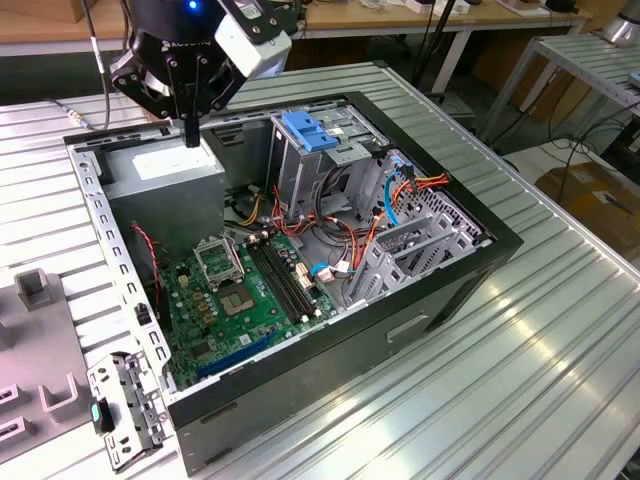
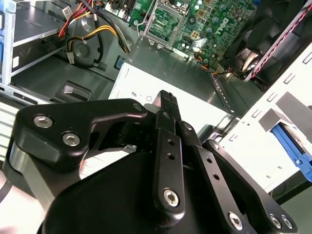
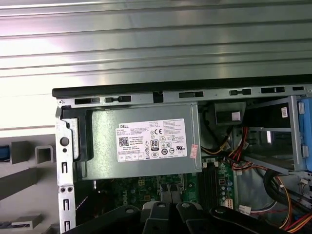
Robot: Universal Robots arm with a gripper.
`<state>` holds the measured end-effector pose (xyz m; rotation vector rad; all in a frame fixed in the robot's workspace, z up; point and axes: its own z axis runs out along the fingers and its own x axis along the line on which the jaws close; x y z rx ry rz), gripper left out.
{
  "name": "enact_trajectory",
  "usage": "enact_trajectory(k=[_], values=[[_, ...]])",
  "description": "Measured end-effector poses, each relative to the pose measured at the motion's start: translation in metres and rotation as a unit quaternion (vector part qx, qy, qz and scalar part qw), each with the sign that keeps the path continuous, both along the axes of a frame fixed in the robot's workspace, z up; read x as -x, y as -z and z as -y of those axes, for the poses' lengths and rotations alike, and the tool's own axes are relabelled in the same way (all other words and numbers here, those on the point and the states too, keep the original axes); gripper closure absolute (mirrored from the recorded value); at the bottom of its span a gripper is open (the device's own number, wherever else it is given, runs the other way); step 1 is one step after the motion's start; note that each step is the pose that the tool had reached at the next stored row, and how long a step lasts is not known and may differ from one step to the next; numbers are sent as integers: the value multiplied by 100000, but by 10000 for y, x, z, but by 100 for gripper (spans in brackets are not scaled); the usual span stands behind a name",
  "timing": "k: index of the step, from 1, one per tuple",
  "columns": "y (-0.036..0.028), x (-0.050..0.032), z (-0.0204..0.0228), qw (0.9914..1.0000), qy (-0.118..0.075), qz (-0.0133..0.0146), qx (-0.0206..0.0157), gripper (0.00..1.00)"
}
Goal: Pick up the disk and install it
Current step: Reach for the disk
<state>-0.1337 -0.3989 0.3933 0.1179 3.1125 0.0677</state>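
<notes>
I see a big silver ribbed metal table. On it lies a black computer case with its side off. Inside is a flat green board, a large grey metal box with a white sticker, and a tall grey metal cage with a blue plastic handle.

The robot's black gripper hangs just over the grey box. Its two fingers are pressed together with nothing between them. So I think the job has hardly started. The silver disk with blue rails is not in the gripper, and picking it up and fitting it both look left to do.

The exterior view gives me the whole case and how high the gripper hangs. The first wrist view looks straight down on the grey box's sticker. In both wrist views a small blue plastic piece sits in a pale holder just outside the case wall. That may be the disk's rail, but I cannot tell for sure.
</notes>
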Motion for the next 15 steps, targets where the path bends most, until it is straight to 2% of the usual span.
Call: enact_trajectory(k=[15], values=[[0, 49, 0, 100000, -2, 0, 1, 89]])
